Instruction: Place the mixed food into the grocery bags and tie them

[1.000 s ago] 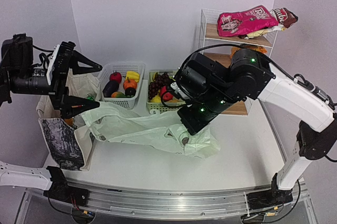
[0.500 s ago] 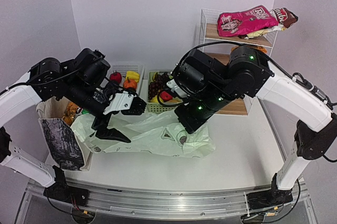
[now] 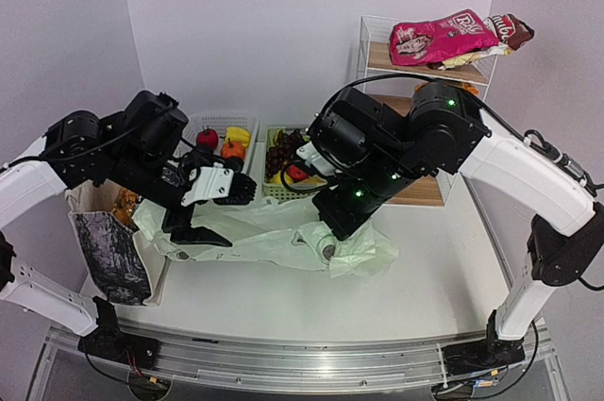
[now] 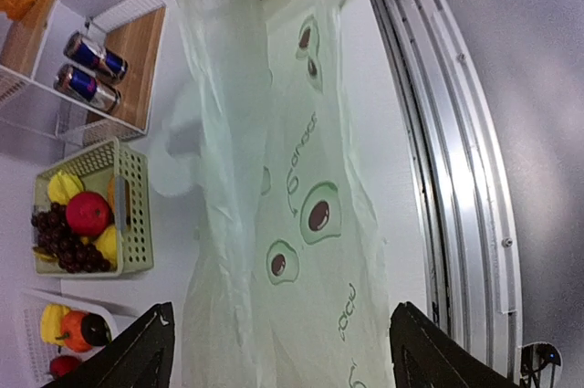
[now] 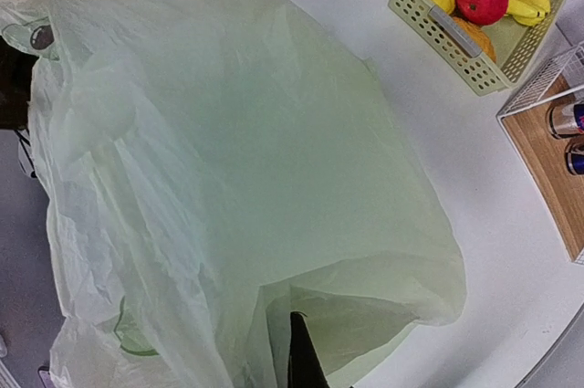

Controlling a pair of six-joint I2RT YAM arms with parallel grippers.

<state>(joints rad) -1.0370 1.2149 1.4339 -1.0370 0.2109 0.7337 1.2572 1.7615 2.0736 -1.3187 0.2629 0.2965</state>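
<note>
Swing over: left gripper leaves the tote, jaws wide (easing inward) over the plastic bag; right gripper, clamped, seemingly pinches its rim, so bag-opening looks next.

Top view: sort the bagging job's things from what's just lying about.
Job: avocado-print plastic bag, canvas tote, toy fruit, drink cans.
Lying about: pink snack packet, green basket, white basket, wire shelf.

Sideways green lettering among avocado prints on the pale-green plastic bag, roughly "avoca", rest lost in folds, white script logo on the pink packet far right, too blurred to read, drink cans illegible
</note>
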